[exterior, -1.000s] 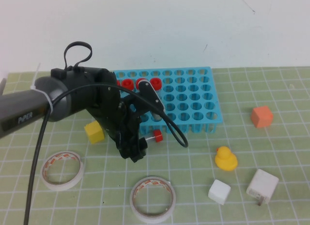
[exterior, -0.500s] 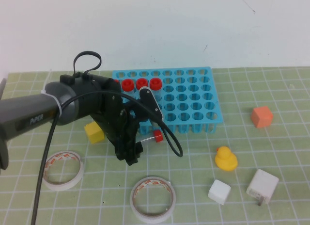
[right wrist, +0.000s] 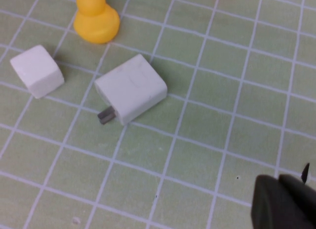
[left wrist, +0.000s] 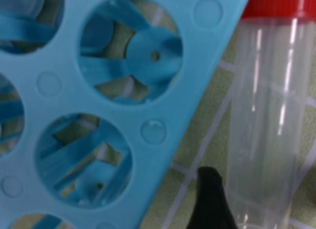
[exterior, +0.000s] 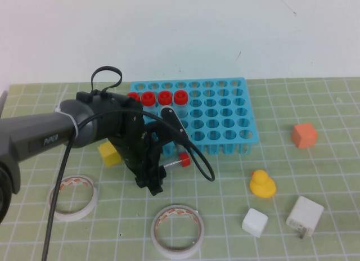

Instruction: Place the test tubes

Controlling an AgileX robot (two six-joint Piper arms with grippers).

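A clear test tube with a red cap [exterior: 176, 160] lies on the green mat just in front of the blue rack [exterior: 225, 123]. Several red-capped tubes [exterior: 164, 97] stand in the rack's back-left holes. My left gripper [exterior: 159, 166] is down over the lying tube, open, its jaws either side of the glass. In the left wrist view the tube [left wrist: 271, 115] runs beside the rack's edge [left wrist: 163, 135], with one black fingertip [left wrist: 211, 199] close against its side; the other is out of frame. My right gripper [right wrist: 286, 202] is shut and empty, over bare mat; the high view does not show it.
A yellow cube [exterior: 109, 153] sits left of the left arm. Two tape rolls [exterior: 72, 197] [exterior: 178, 230] lie near the front. A yellow duck [exterior: 262, 184], white cube [exterior: 255, 222], white charger [exterior: 304, 216] and orange cube [exterior: 304, 135] are to the right.
The left arm has shifted slightly right and settled lower over the lying tube, and its jaws have narrowed a little. The tube has shifted slightly toward the front.
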